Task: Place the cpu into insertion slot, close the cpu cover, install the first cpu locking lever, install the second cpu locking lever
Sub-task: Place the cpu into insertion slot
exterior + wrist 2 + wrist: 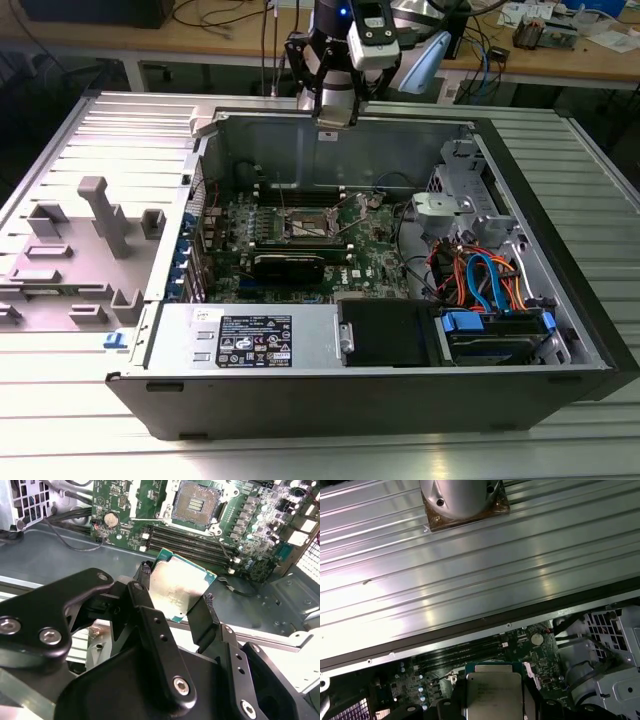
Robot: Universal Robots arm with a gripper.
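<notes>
— What is the gripper (pixel 335 118) doing?

— It hangs in the upper middle of the exterior view, over the far wall of the open computer case (pixel 300 400). In the second wrist view its black fingers (pixel 199 620) are drawn in narrow on two opposite edges of the cpu (pixel 175 592), with the chip clamped between them, clear of the board.

— Which way is the chip turned?

— Its silver-grey metal top faces the camera in both wrist views (the green edge of its underside board peeks out along one side). In the first wrist view the cpu (pixel 494 692) sits between the finger pads above the green motherboard (pixel 420 687).

— And the insertion slot?

— In the exterior view the insertion slot (pixel 315 225) lies near the middle of the frame, lower than the gripper and well apart from it. In the second wrist view the insertion slot (pixel 197 502) has its dark contact field bare inside the silver rim, beyond the long black memory slots (pixel 190 545); a round coin battery (pixel 110 519) lies off to one side.
</notes>
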